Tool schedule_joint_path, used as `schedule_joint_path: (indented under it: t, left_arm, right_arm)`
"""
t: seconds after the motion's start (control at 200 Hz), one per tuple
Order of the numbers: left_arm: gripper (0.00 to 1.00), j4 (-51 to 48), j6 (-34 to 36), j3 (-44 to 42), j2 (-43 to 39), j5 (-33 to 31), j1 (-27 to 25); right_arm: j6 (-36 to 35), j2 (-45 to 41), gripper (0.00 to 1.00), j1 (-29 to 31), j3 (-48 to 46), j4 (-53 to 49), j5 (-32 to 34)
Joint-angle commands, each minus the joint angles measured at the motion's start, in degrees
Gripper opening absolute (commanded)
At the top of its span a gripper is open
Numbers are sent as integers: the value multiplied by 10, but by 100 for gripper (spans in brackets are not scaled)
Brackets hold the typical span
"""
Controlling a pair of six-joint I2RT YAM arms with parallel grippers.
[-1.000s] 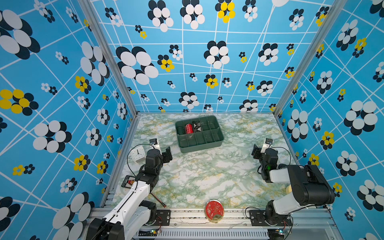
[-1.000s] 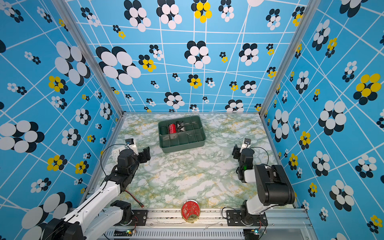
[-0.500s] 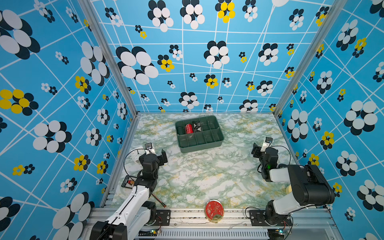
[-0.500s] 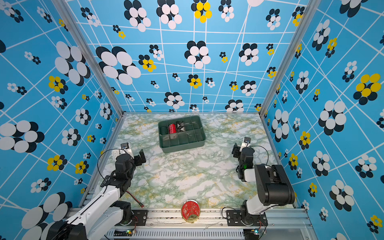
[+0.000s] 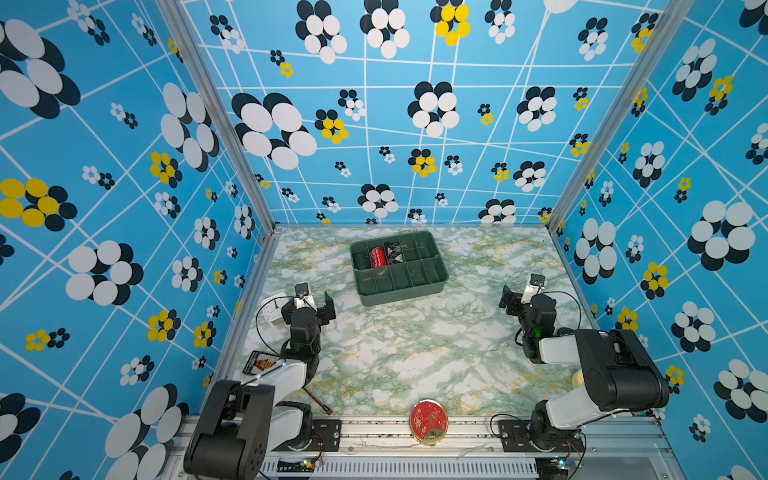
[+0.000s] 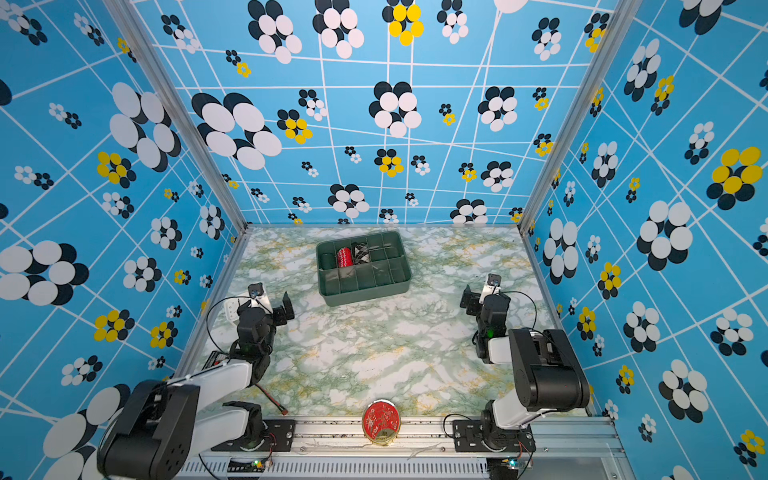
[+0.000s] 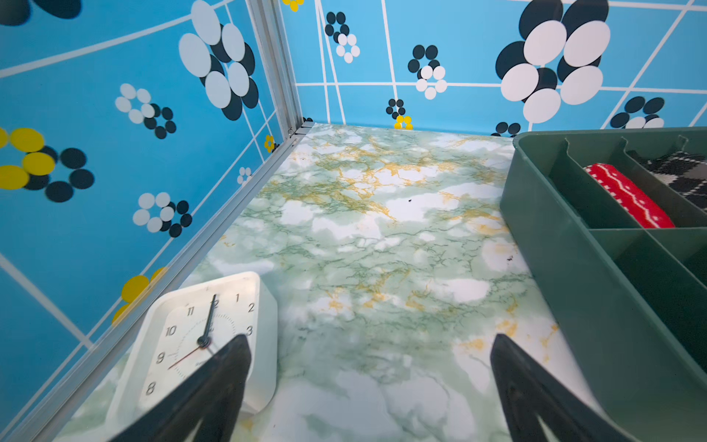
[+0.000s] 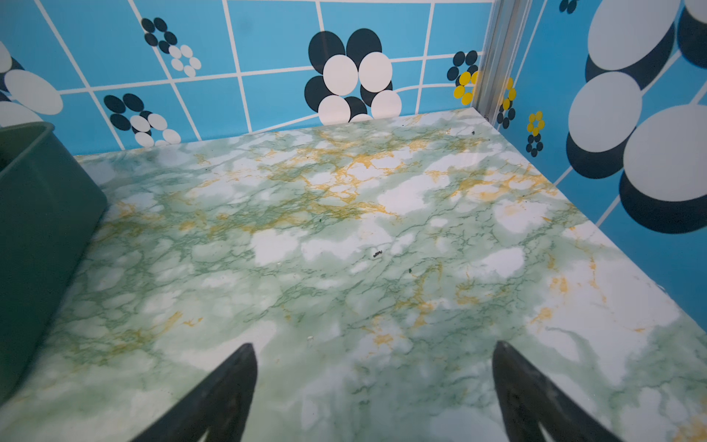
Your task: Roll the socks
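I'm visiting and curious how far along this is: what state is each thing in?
Tray: upright, front row empty.
Patterned socks: rolled, in a back compartment.
Red roll: rolled, in the compartment beside them.
Clock: lying face up on the table.
Left hand: open, empty.
Right hand: open, empty.

Robotics lab test cell, by look of it. Blue printed wall panels with black, white and yellow flower dots (image 5: 124, 166), framed by bare aluminium corner posts (image 5: 216, 116). Green-and-white marble-print tabletop (image 5: 415, 357). Left black-and-white robot arm (image 5: 286, 374) and matching right arm (image 5: 615, 374), both bolted to slotted aluminium front rail (image 5: 374, 432).
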Motion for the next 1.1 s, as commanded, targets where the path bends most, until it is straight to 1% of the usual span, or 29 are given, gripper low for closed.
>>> schedule_joint_path:
  t: [0.0, 0.04, 0.075, 0.12, 0.14, 0.185, 0.24, 0.27, 0.495, 0.635, 1.095]
  left_arm:
    - [99, 92, 24, 16, 85, 13, 7]
    - [99, 146, 36, 11, 119, 23, 7]
    - [99, 143, 36, 13, 134, 28, 2]
    - [99, 161, 48, 24, 155, 21, 0]
    - [99, 139, 48, 31, 151, 25, -1]
    - [99, 57, 37, 59, 135, 42, 5]
    - [99, 37, 19, 73, 139, 83, 35]
    - [99, 30, 15, 73, 136, 95, 40]
    - [99, 35, 19, 72, 138, 87, 34]
    - [99, 35, 19, 72, 138, 87, 34]
    - [99, 35, 19, 72, 138, 87, 34]
  right_arm:
    - [-5, 4, 99, -3, 7, 0, -5]
    - [-5, 4, 100, -3, 7, 1, -5]
    - [-5, 3, 99, -3, 8, 1, -5]
    - [-5, 4, 99, -3, 7, 1, -5]
    - [-5, 3, 99, -3, 8, 1, -4]
    - [-4, 3, 99, -3, 7, 0, -5]
    - [-4, 4, 99, -3, 7, 1, -4]
    - [-5, 4, 99, -3, 8, 1, -4]
    - [-7, 4, 100, -3, 10, -3, -8]
    - [-25, 3, 100, -3, 28, -40, -55]
    - [-25, 3, 99, -3, 28, -41, -56]
